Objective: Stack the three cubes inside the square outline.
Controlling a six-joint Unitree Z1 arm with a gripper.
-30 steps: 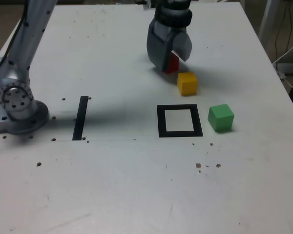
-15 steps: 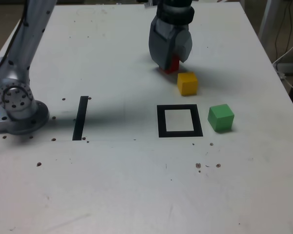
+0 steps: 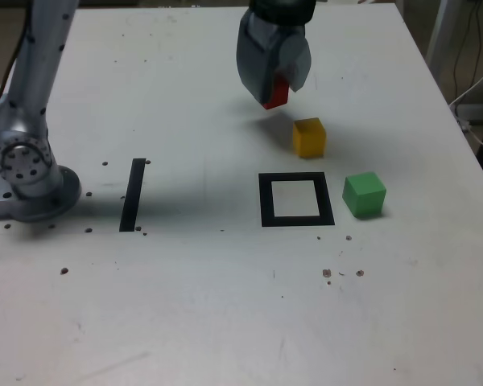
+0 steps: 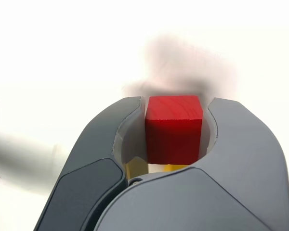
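My gripper is shut on the red cube and holds it above the table, behind the square outline. In the wrist view the red cube sits squeezed between the two grey fingers, with a bit of the yellow cube showing beneath. The yellow cube rests on the table just behind the outline. The green cube stands to the exterior view's right of the outline, close to its edge. The outline's white centre holds nothing.
A straight black tape strip lies to the exterior view's left of the outline. The arm's base stands at the table's left edge. Cables hang beyond the right edge.
The gripper closed on the red cube, which stood on the table, and lifted it off the surface. The yellow and green cubes have not moved.
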